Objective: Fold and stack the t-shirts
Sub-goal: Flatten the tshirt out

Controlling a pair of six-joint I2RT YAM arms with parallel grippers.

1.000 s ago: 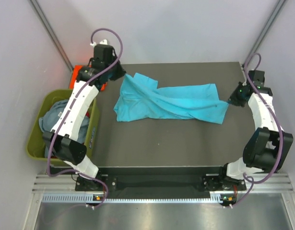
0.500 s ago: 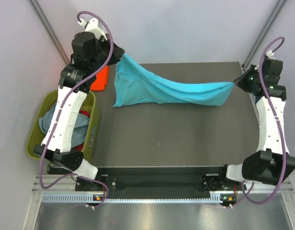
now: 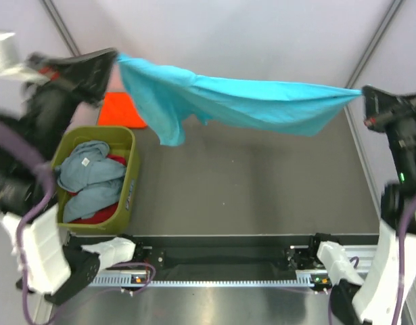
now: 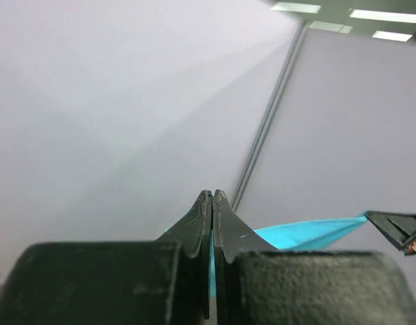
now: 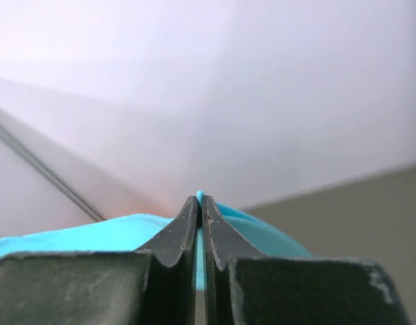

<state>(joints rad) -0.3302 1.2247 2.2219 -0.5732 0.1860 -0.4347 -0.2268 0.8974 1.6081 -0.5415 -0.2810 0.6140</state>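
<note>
A bright turquoise t-shirt (image 3: 241,101) hangs stretched in the air above the dark table (image 3: 262,189), held by both ends. My left gripper (image 3: 115,57) is shut on its left end, high up, with a flap drooping below at the left. My right gripper (image 3: 363,93) is shut on its right end. In the left wrist view, turquoise cloth (image 4: 309,231) runs from between my closed left gripper (image 4: 212,195). In the right wrist view, turquoise cloth (image 5: 93,233) shows pinched in my right gripper (image 5: 199,198). An orange-red t-shirt (image 3: 123,110) lies at the table's back left. Grey-blue (image 3: 93,169) and red (image 3: 99,215) t-shirts lie in the tub.
An olive-green plastic tub (image 3: 130,176) stands left of the table. Pale walls enclose the back and sides. A metal rail (image 3: 221,277) runs along the near edge by the arm bases.
Both arms have risen sharply, lifting the turquoise t-shirt off the table until it hangs taut between them. The grippers have stayed shut on the cloth.
</note>
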